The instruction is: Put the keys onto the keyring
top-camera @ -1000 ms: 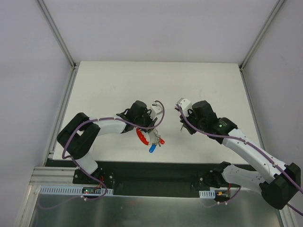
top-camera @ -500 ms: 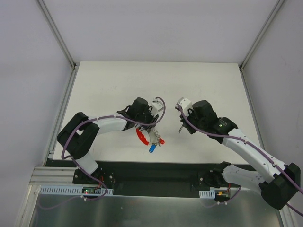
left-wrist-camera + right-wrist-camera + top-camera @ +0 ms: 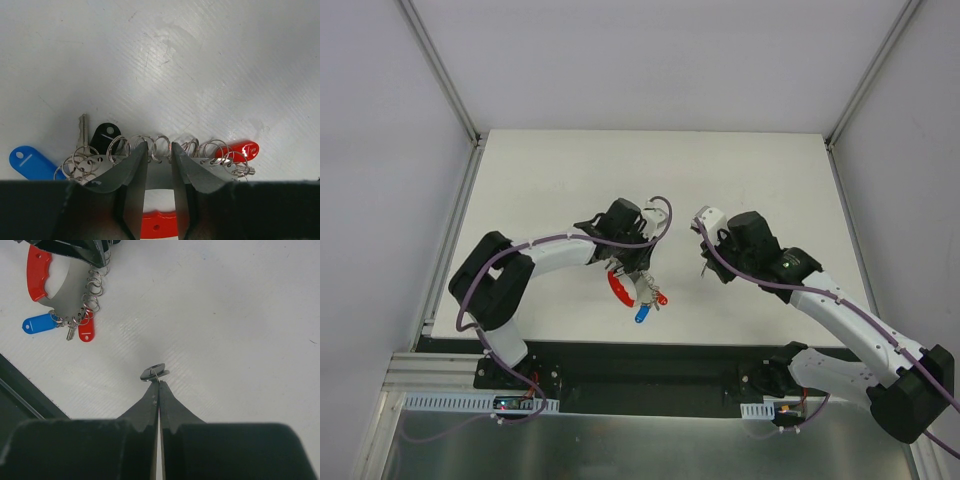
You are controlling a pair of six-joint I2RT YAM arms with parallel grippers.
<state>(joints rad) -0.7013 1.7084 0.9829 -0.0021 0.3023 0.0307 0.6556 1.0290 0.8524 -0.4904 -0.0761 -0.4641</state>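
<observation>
1. The left gripper (image 3: 159, 145) hangs over the middle of the keyring (image 3: 67, 290), near the table's (image 3: 240, 315) near edge and left of centre. Its jaws are a little apart and straddle one small ring of the chain. I see nothing clamped between them. I judge it is there to steady the bunch or spread a ring
2. The keyring lies flat, with its curved red tag (image 3: 37, 272) on the side away from the rings. The keys on it fan out along the chain: blue head (image 3: 30, 162) at one end, black head (image 3: 104, 137) beside it, red head (image 3: 244, 150) at the other end. Spread like this, each ring is reachable on its own
3. The right gripper (image 3: 159, 385) is well to the right of the bunch, closed tight on a loose dark-headed key (image 3: 153, 372) pinched at its very tips. The key is held clear of the bunch. I judge it is waiting to be threaded, so this step is not yet done
</observation>
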